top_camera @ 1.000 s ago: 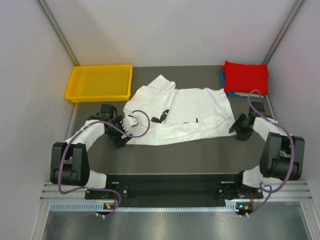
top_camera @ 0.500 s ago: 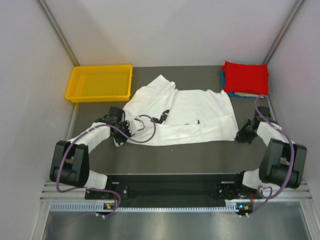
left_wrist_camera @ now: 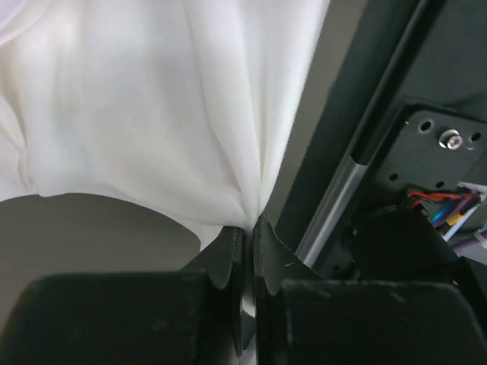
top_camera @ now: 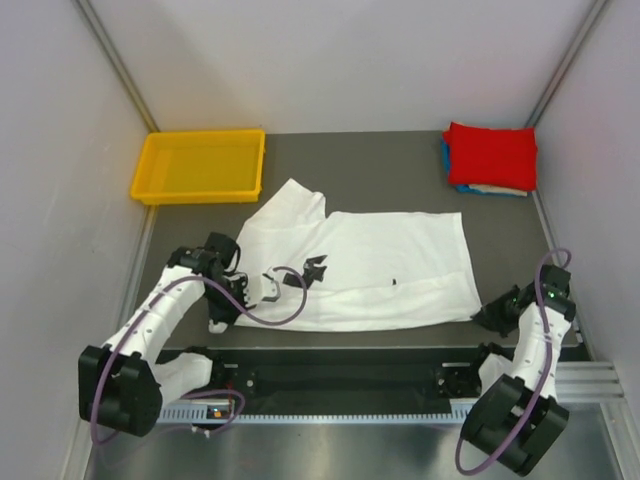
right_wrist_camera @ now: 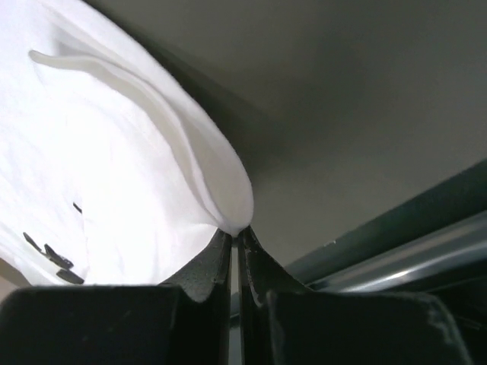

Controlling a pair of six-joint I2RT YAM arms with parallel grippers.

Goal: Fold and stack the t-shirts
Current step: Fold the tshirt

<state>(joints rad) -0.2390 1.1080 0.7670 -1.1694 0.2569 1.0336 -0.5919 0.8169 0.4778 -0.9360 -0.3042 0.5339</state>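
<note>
pinching black-printed white short-sleeved cloth t-shirt at its near corners: we are gripping it with left gripper and right gripper, jaws closed on cloth. shirt lying spread, long axis left-right, beyond both.

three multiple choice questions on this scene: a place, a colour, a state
1. Where on the dark grey table does the yellow plastic tray sit? A far left corner; B far right corner; C near edge.
2. What colour tops the stack of folded t-shirts? A green; B red; C black.
3. The left arm's fingers are: A wide open; B shut on the white cloth t-shirt; C holding a red shirt.
Key: A, it lies far left; B, red lies uppermost; B, the left wrist view shows white cloth pinched.
</note>
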